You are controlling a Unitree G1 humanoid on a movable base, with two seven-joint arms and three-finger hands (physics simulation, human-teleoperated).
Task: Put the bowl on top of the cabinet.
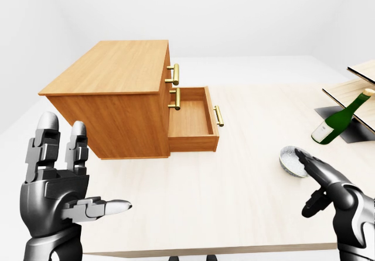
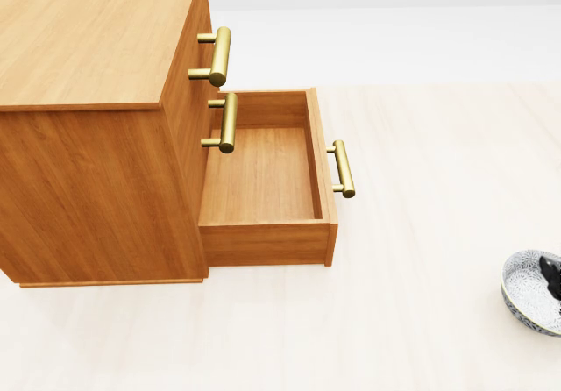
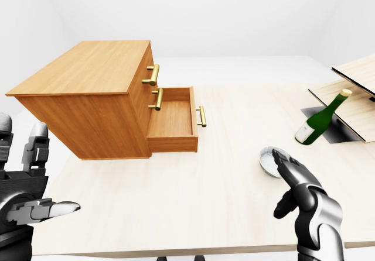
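The bowl (image 1: 289,161) is sitting on the pale table (image 1: 246,196), low on the right of the left-eye view, well apart from the wooden cabinet (image 1: 111,91) and its pulled-out bottom drawer (image 1: 190,120). The right hand (image 1: 328,182) is hovering at the bowl's near edge, its fingers (image 1: 306,157) stretched out flat and spread, the tips lying over the rim; contact is impossible to call from here. The palm is facing down, with the wrist low at the view's bottom right. The left hand (image 1: 55,188) is standing upright at bottom left, fingers apart, thumb pointing right, gripping nothing. A green bottle (image 1: 338,119) is leaning at far right.
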